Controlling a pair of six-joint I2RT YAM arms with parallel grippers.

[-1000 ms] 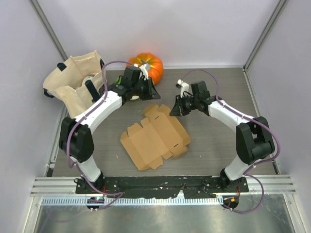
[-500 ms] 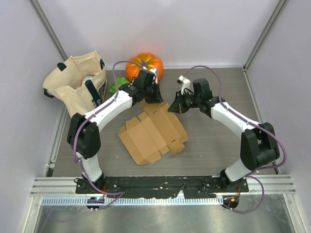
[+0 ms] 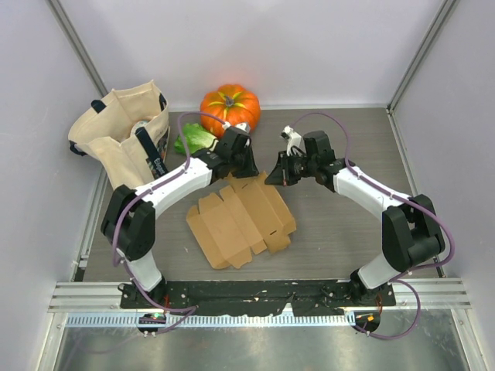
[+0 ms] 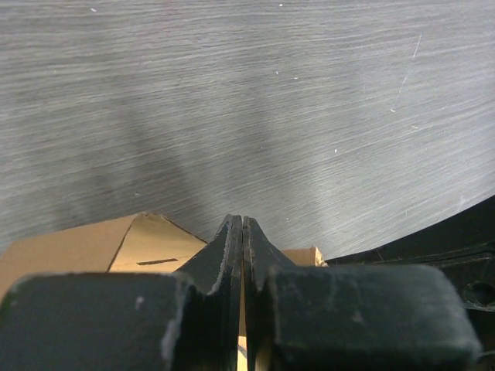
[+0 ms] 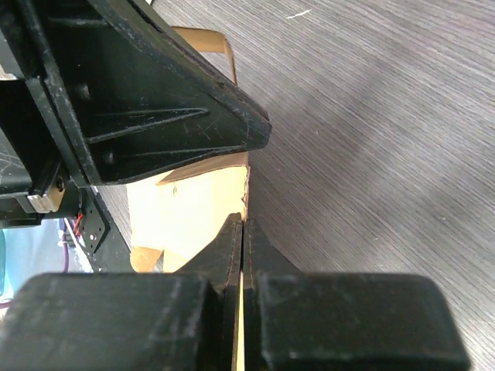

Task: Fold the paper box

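On the middle of the grey table (image 3: 340, 239) lies the paper box (image 3: 236, 220), almost flat, with its flaps spread out. At its far edge the left gripper (image 3: 248, 170) has its fingers pressed together, and a thin strip of cardboard shows between them. Just beside it, the right gripper (image 3: 270, 178) is clenched in the same way on the box edge. Behind them stands an orange pumpkin (image 3: 230, 104), and a beige bag (image 3: 116, 139) is at the far left.
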